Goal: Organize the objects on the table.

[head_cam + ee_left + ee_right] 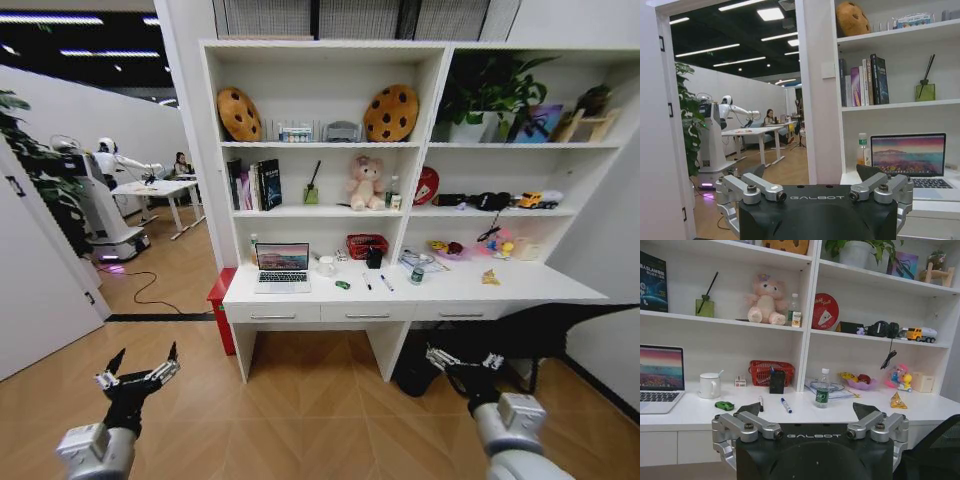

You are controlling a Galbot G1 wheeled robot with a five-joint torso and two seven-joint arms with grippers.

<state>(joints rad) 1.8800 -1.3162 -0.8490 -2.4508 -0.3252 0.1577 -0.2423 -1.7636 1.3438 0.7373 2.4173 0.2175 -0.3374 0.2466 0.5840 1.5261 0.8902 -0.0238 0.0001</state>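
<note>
Both grippers are held well above table height out in front of the robot, well short of the table (520, 290): the left gripper (140, 366) over bare wooden floor, fingers (115, 360) spread wide and holding nothing, and the right gripper (462, 362) beside a black chair (560, 330), also spread and empty. On the white desktop the silver laptop (283, 267) stands open toward the left; the tiny green toy car (343, 285) lies just right of it, then the two pens (374, 282) side by side, and a small bottle (417, 274) past them. My worry is the right arm catching that chair as the robot closes in. The pens are thin and flat on a smooth top, so wide-set fingers could skid them or knock the car away rather than pinch cleanly.
</note>
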